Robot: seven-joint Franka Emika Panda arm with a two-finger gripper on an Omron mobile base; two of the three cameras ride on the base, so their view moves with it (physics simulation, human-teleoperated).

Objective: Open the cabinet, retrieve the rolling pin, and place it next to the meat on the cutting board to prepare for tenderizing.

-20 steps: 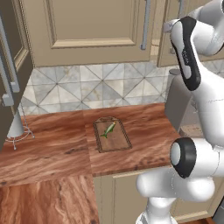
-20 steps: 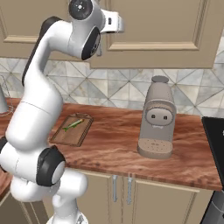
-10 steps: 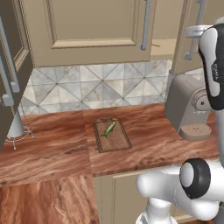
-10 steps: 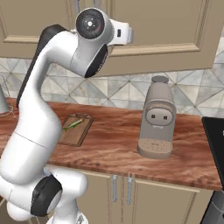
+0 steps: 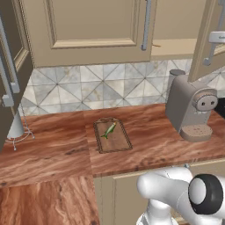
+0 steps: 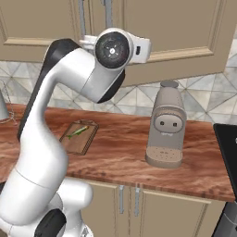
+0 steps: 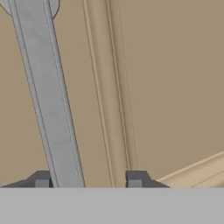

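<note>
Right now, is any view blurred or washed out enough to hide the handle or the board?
Hand view: soft and blurry up close, but the silver handle reads clearly against the cabinet, no glare. Left base view: even light, the board and meat sharp. Right base view: evenly lit, the arm covers part of the cabinet.

Cabinet (image 5: pixel 88 30) top and handle (image 7: pixel 48 100) ends beyond the edges; jaws' contact indiscernible.

right cabinet (image 5: pixel 88 26) door ajar | handle (image 7: pixel 48 100) between tool (image 7: pixel 87 180) fingertips
</note>
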